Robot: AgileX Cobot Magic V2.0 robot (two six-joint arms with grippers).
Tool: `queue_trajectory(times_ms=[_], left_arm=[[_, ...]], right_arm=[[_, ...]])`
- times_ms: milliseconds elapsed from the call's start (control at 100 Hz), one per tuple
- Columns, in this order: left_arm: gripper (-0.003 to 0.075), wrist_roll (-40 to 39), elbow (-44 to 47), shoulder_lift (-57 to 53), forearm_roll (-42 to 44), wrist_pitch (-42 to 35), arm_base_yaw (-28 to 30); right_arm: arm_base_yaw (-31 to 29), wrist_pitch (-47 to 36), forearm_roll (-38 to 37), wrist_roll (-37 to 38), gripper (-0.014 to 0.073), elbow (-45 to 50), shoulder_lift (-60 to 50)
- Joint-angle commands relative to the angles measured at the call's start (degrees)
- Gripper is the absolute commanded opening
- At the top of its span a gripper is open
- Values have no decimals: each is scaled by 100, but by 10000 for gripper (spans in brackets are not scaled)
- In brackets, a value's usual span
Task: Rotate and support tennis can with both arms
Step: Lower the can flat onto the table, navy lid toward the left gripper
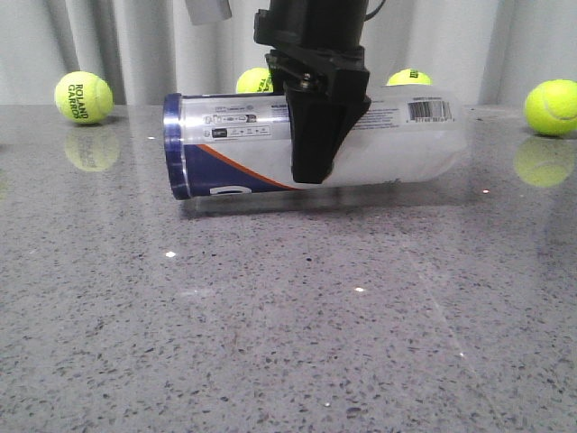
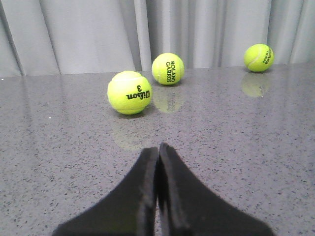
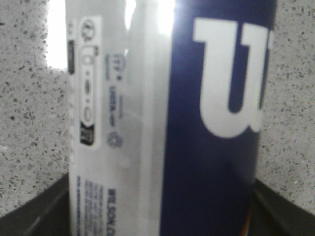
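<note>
Right black wedge-shaped gripper clamps the long clear plastic tennis can at mid-length; the can is held on its side slightly above the grey speckled stone table, navy rim to the left.

The left gripper hovers elsewhere, fingers pressed together, holding nothing, facing three yellow-green tennis balls. The can looks empty, so probably light, its thin smooth wall likely slippery and easily dented; the stiffer rimmed end seems the safer place for support, with only modest squeeze at the middle.
</note>
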Motion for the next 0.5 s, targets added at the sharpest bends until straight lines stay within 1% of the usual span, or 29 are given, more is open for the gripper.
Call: queue_trajectory(times_ms=[0, 130, 490], left_arm=[[-20, -52, 264, -193, -37, -427, 6], [-20, -52, 264, -193, -37, -427, 6], [-20, -52, 264, -193, -37, -427, 6]], right_arm=[[8, 82, 14, 97, 248, -191, -328], [8, -132, 14, 401, 248, -191, -328], [8, -180, 34, 401, 248, -191, -328]])
